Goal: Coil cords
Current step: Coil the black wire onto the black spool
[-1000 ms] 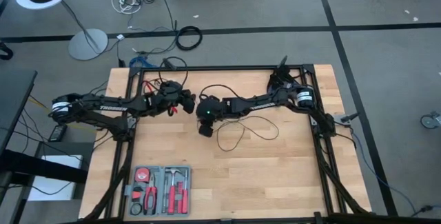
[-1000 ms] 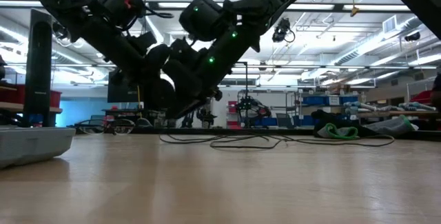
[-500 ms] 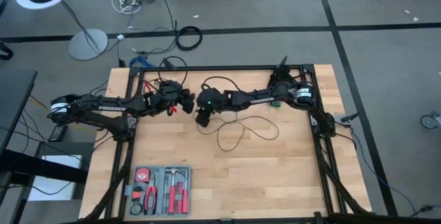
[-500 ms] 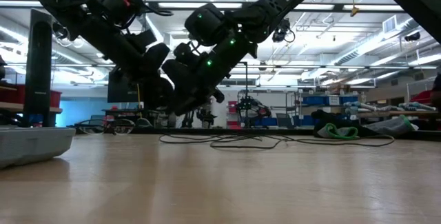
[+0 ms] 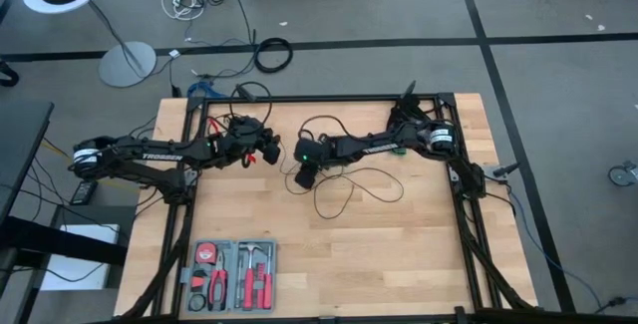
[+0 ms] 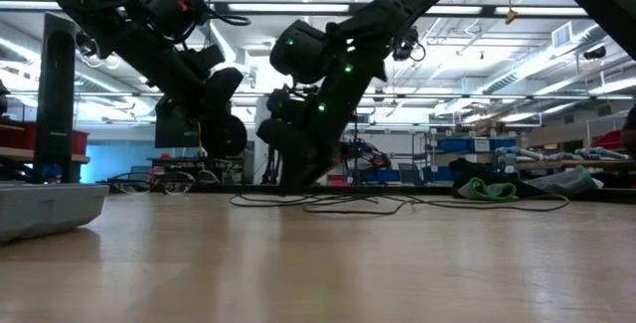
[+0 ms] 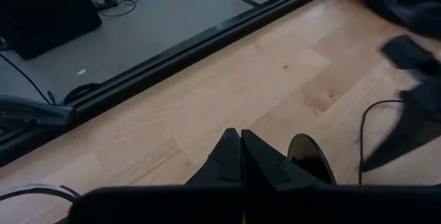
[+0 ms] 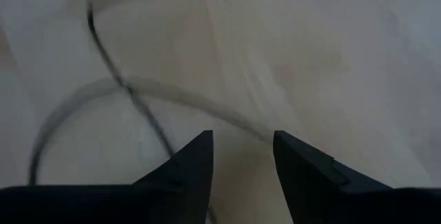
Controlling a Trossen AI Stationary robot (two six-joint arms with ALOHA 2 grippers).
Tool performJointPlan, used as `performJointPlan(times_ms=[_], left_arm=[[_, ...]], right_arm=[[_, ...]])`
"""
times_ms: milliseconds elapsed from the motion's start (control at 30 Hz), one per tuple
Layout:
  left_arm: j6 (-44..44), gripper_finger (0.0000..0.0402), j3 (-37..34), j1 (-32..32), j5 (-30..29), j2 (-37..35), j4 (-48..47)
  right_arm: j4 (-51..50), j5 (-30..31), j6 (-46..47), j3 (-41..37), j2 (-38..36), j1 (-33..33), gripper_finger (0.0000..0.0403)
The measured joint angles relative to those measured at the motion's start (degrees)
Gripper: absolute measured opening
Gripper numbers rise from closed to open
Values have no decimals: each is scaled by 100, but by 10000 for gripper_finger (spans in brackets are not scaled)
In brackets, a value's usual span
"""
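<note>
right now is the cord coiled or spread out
Spread out: the cord lies in loose loops across the table, with the open right gripper above a strand.

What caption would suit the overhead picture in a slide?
Two robot arms meet over a wooden table: the right claw open above a thin black cord, the left claw shut beside it.

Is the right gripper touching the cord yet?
Apart. The right wrist view shows the right gripper open, with the cord lying on the table beyond its fingertips, nothing between them.
</note>
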Motion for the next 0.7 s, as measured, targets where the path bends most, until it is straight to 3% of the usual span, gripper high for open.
performJointPlan(times_ms=[167,300,367,433,567,633,700], left_arm=[[0,0,0,0,9,0,-96],[-17,0,0,0,11,0,-130],[-30,0,0,0,48,0,-88],[-31,0,-2,0,177,0,86],[71,0,-2,-27,420,0,617],[264,0,-2,-70,420,-2,947],[420,0,-2,-122,420,-4,1248]], right_arm=[[310,911,-6,-829,-553,301,151],[1518,1350,80,-2102,-1372,521,151],[2948,1375,73,-2949,-1815,613,151],[4999,1377,108,-3862,-2010,673,151],[9151,1532,483,-4983,-1291,636,151],[10073,1608,594,-4896,-660,572,151],[10289,1595,721,-4481,-64,534,151]])
